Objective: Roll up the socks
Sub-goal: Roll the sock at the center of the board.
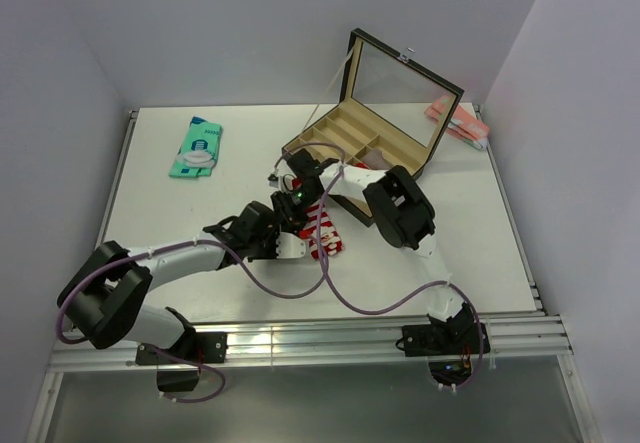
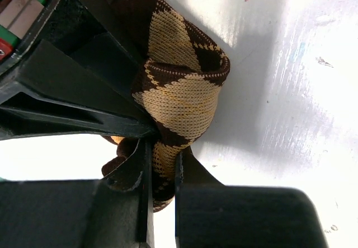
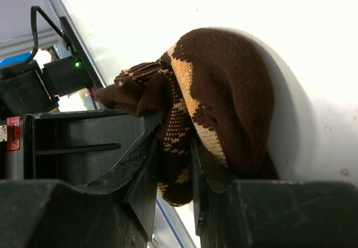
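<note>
overall, white table (image 1: 170, 213), pale walls (image 1: 250, 33)

Sundries on white table (image 1: 170, 223)
Teal packet (image 1: 196, 148) lay far left; open compartmented case (image 1: 340, 135) stood far right, pink bundle (image 1: 455, 121) beside its lid.

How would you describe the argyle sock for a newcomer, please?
Find the open black box at the back. Just before it, the left gripper and right gripper both pinch the argyle sock, a brown-and-tan diamond knit, unlike the red-and-white striped sock beside it.
</note>
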